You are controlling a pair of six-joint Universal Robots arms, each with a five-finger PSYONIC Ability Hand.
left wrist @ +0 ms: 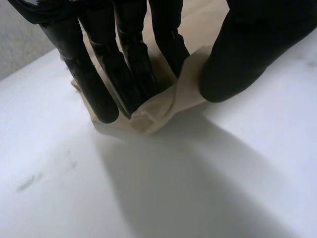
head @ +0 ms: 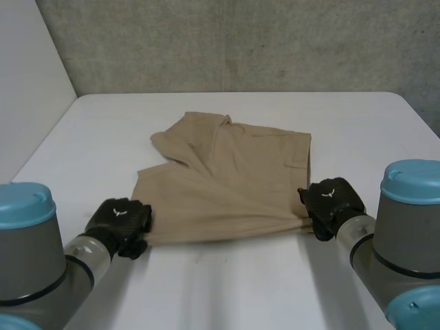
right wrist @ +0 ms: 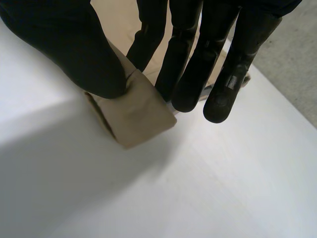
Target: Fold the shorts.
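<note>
Tan shorts [head: 227, 179] lie on the white table [head: 227, 275], waistband toward the right, with creases running across the near half. My left hand [head: 122, 224] is at the near left corner of the shorts [left wrist: 163, 101], pinching the cloth between thumb and fingers [left wrist: 104, 94]. My right hand [head: 333, 203] holds the near right corner [right wrist: 136, 116], with the thumb pressed on the cloth against the fingers [right wrist: 185, 94]. That corner sticks out past the fingertips, a little off the table.
The table's left edge [head: 41, 144] meets a pale wall, and a grey concrete wall [head: 240, 41] stands behind the far edge. Bare tabletop [head: 371, 130] lies right of the shorts and in front of both hands.
</note>
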